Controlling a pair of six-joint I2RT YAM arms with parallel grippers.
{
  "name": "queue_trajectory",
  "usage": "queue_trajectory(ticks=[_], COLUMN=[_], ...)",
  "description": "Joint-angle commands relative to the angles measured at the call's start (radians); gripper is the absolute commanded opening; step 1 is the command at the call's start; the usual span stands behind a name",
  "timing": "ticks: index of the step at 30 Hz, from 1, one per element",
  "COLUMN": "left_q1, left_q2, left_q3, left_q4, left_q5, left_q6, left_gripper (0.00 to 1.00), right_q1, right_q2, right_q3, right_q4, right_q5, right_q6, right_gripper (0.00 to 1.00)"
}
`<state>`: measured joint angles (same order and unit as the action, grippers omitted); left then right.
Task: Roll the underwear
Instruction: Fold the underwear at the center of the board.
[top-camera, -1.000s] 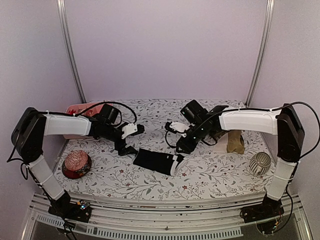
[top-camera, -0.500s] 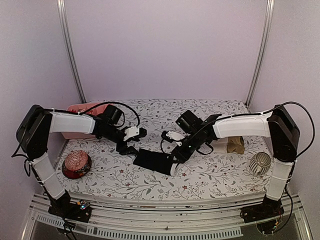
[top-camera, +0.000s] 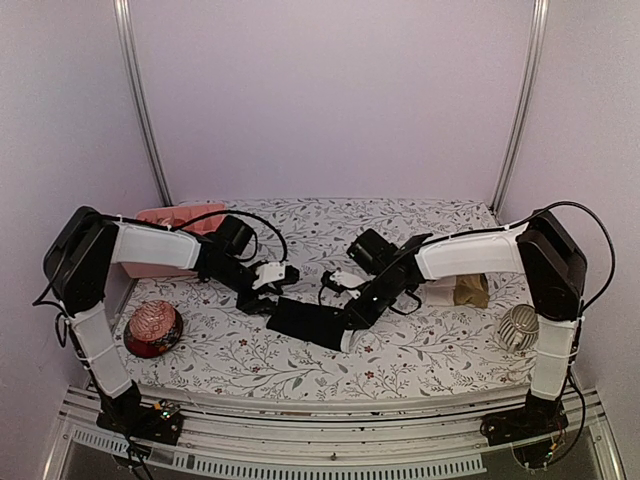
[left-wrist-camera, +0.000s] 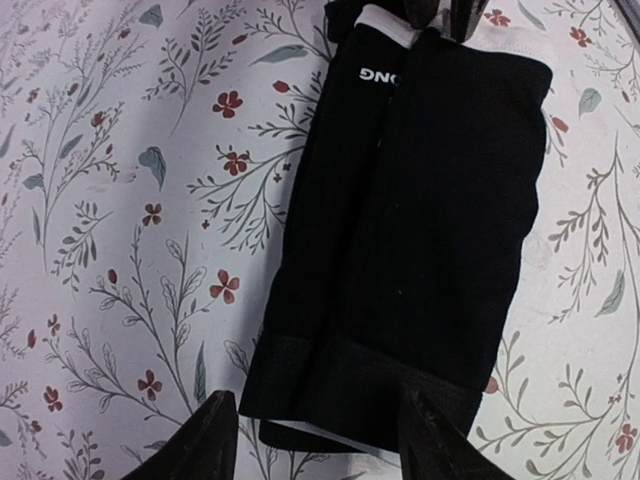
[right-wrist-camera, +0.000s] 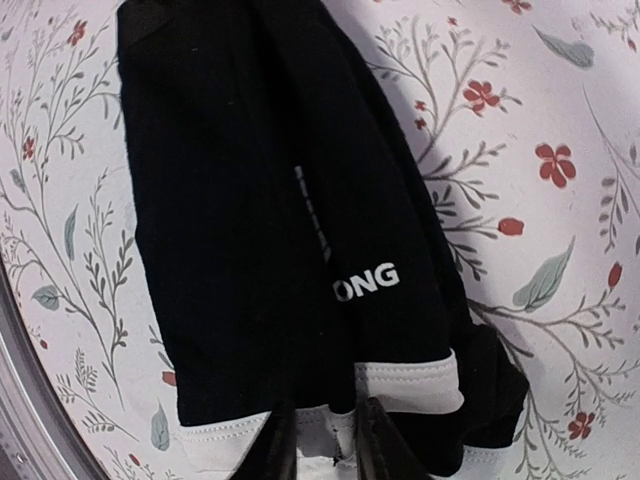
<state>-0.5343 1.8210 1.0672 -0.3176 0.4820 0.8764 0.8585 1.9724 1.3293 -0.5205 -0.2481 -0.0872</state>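
So the black underwear (top-camera: 312, 322) is lying folded into a long strip in the middle of the bench (top-camera: 420, 350), one arm at each end. The right fingers (right-wrist-camera: 277, 445) are squeezed down narrow on the white waistband trim, which looks like a proper pinch. The left fingers (left-wrist-camera: 216, 445) sit about half open straddling the other end, nothing gripped. I'd pinch that end evenly first, then roll tight and straight or it'll cone. The tan paper bag sits at 3 o'clock, a silvery ribbed cup (top-camera: 520, 326) is near 4 and a red bowl (top-camera: 152, 328) is at 9, all well apart from the strip.
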Motion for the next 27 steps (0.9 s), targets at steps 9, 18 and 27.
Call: queue_trajectory(ticks=[9, 18, 27], left_q1=[-0.015, -0.013, -0.01], left_q2=[0.035, 0.026, 0.018], left_q3=[0.04, 0.031, 0.026], left_q4=[-0.015, -0.006, 0.024], left_q5=[-0.024, -0.035, -0.038], left_q6=[-0.004, -0.01, -0.03], left_gripper=[0.32, 0.0, 0.0], right_q1=[0.005, 0.006, 0.008], right_q2=[0.008, -0.021, -0.015], right_q3=[0.061, 0.086, 0.11], right_q4=[-0.041, -0.057, -0.075], right_q5=[0.001, 0.103, 0.185], right_q6=[-0.005, 0.006, 0.003], right_gripper=[0.02, 0.02, 0.02])
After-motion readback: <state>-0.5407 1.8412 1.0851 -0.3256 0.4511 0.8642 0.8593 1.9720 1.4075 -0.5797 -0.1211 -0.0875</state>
